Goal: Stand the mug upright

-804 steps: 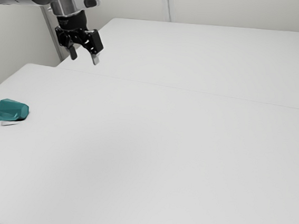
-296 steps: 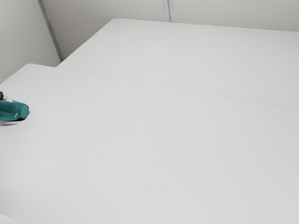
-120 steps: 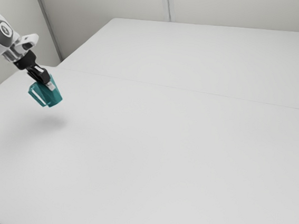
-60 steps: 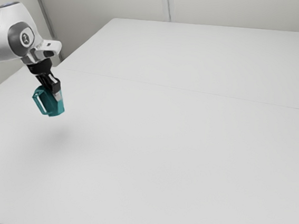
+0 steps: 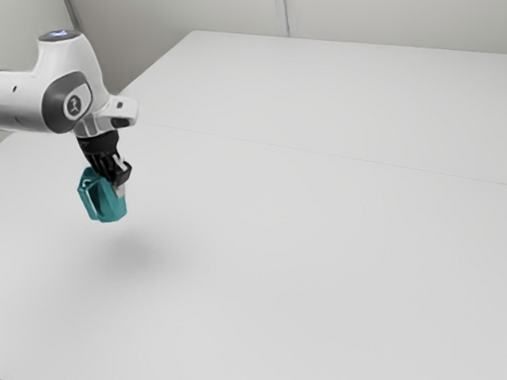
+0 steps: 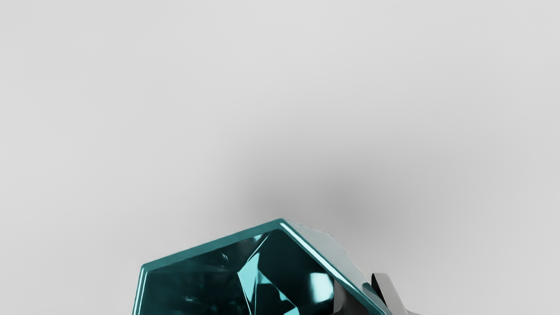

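Note:
In the exterior view my gripper (image 5: 119, 186) points down toward the table's left part and is shut on the wall of the teal mug (image 5: 106, 205). The mug hangs above the table, slightly tilted, mouth up, with its handle toward the exterior view's left. In the wrist view the mug (image 6: 210, 245) shows its angular rim and shiny inside. There my gripper (image 6: 361, 293) has one finger inside the mug and the other outside, the wall between them. The mug's base is hidden in the wrist view.
Below the mug, its soft shadow falls on the white table (image 5: 281, 274). Another white surface (image 5: 352, 101) adjoins the table's far edge, with pale walls behind. A dark thin line crosses the exterior view's lower left corner.
From lying on its side on the table, the mug was gripped, lifted and turned mouth up. Over the last second, arm and mug moved toward the exterior view's right and lower in it, the mug tilting less.

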You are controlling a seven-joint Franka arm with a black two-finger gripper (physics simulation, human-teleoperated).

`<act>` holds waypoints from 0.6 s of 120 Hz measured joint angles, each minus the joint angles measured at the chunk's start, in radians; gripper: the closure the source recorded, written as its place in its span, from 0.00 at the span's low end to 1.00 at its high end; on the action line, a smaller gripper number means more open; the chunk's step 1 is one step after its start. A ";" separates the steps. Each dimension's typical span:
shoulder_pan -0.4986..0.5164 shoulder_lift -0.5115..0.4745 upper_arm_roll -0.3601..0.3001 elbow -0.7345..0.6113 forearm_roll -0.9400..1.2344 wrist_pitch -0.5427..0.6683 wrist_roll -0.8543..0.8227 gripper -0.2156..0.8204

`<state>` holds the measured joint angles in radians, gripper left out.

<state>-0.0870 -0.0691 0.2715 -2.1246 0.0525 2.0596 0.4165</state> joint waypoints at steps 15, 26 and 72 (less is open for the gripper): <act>-0.005 -0.006 -0.007 -0.050 0.038 0.036 -0.067 0.96; -0.014 -0.006 -0.023 -0.078 0.070 0.067 -0.118 0.96; -0.058 -0.007 -0.041 -0.171 0.120 0.209 -0.297 0.96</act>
<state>-0.1445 -0.0756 0.2302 -2.2960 0.1730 2.2689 0.1197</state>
